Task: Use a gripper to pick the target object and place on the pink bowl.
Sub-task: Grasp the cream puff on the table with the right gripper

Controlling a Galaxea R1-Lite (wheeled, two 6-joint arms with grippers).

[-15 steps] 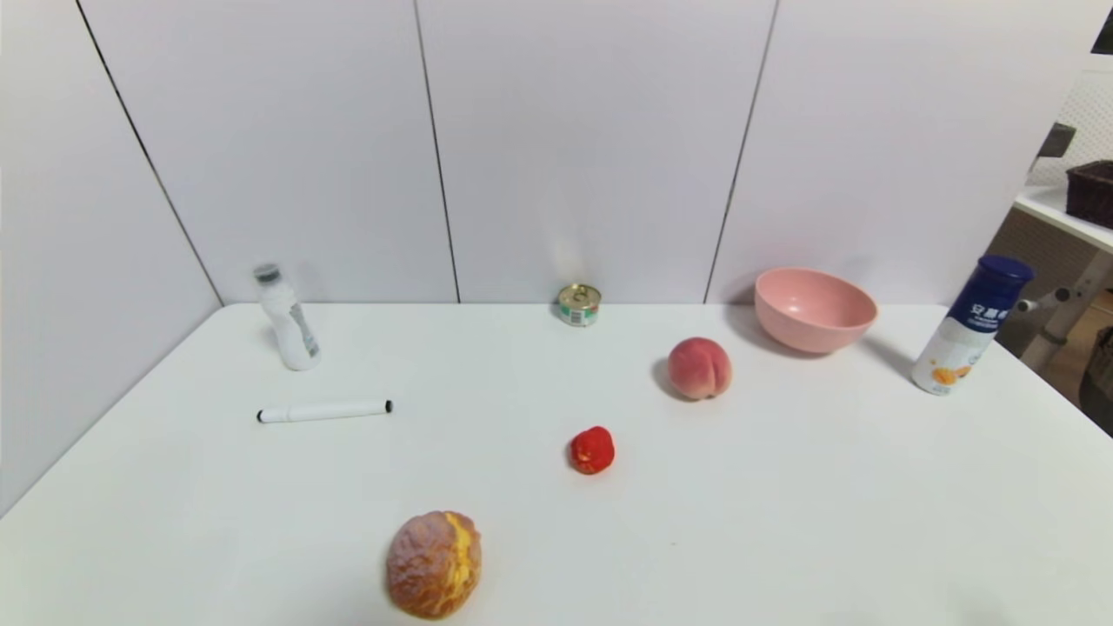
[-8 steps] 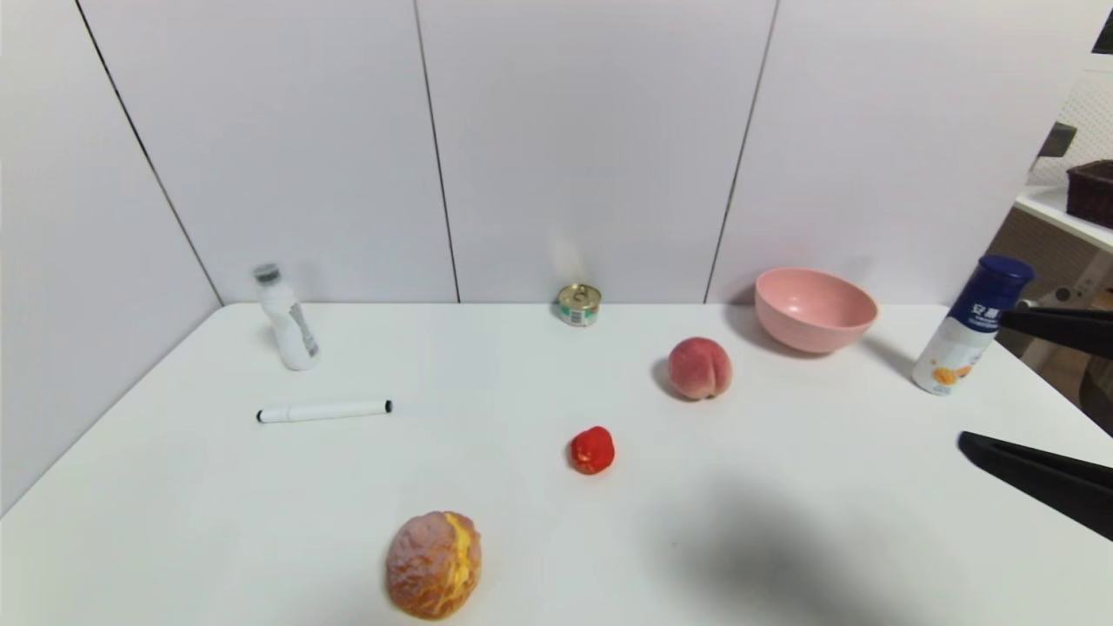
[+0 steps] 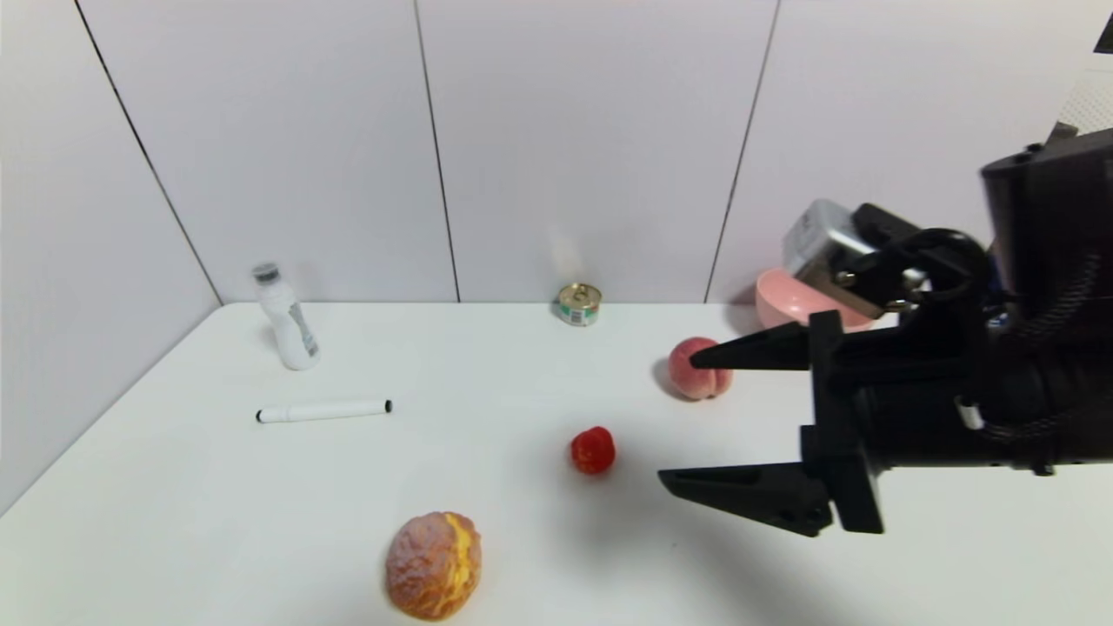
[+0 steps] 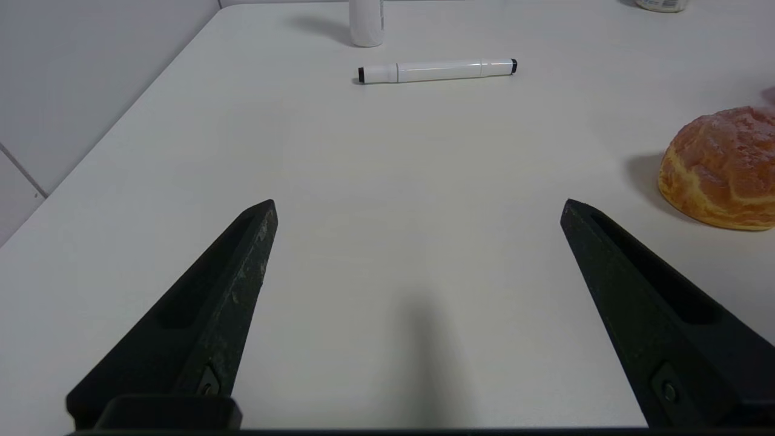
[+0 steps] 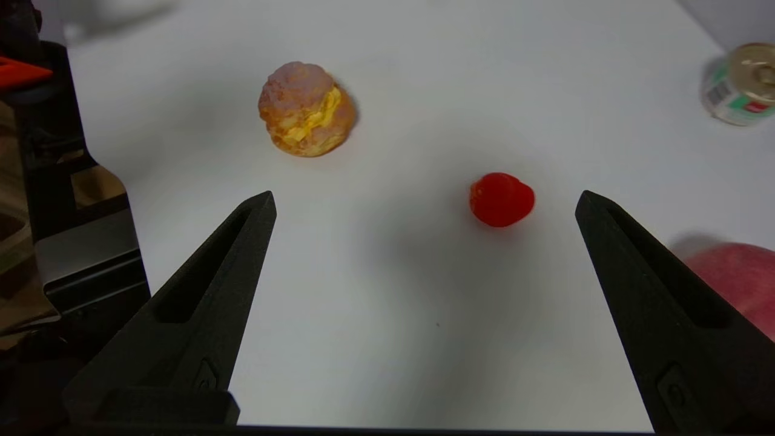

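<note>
— Right end effector: where, and how?
— Spread wide, empty, above the bench; the bun lies well off to its left, near the front edge.
— Left end effector?
— Also spread, beside the bun.

The black right gripper and its arm hid most of the smooth pink round bowl, while the crusty pinkish-brown bun was cut off by the left wrist view's edge.
</note>
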